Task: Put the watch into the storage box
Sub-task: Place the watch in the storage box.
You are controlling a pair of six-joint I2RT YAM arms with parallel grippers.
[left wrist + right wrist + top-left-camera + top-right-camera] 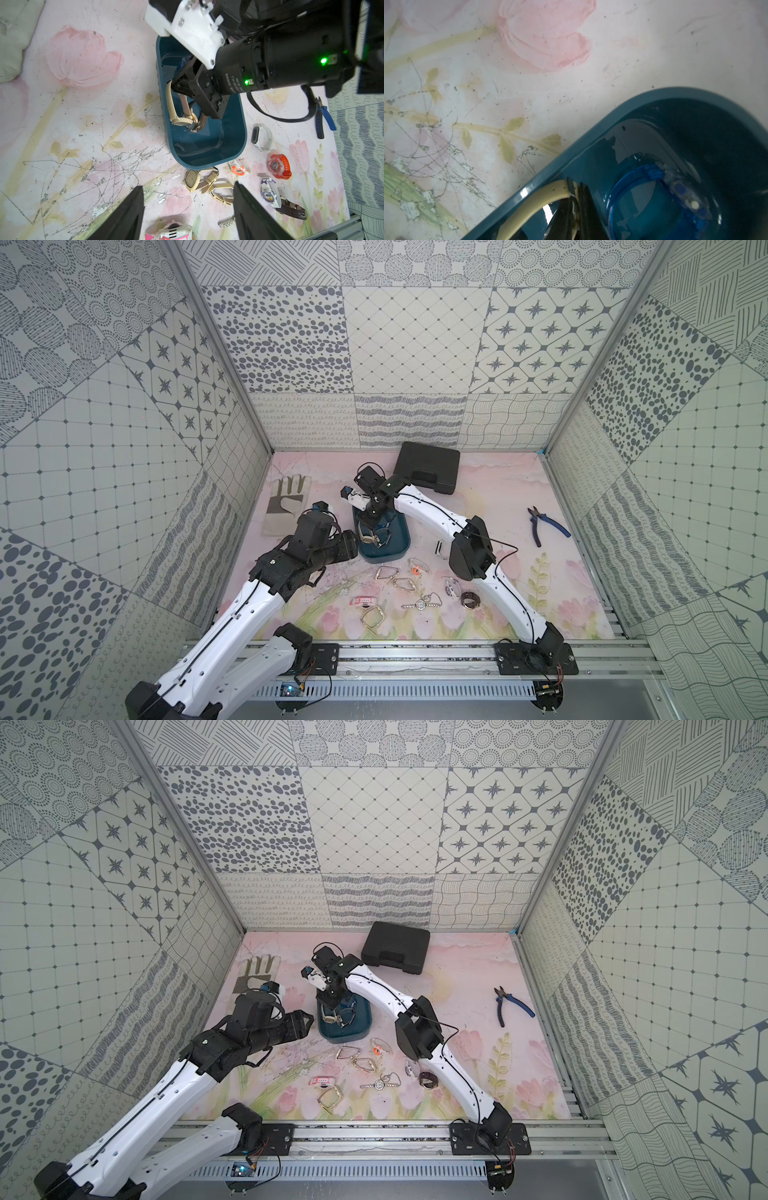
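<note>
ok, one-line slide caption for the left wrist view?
Right end effector shut on the strap of a cream watch, holding it inside the teal storage box; more watches lie on the floral mat.

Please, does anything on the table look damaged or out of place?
Yes. The flowered mat is damaged: beside the storage box its print is scratched in many thin lines and flaked off in small white patches. Nothing looks spilled.

Storage box (387, 557) lies before the hard case (428, 466), loose watches (420, 605) in front.
</note>
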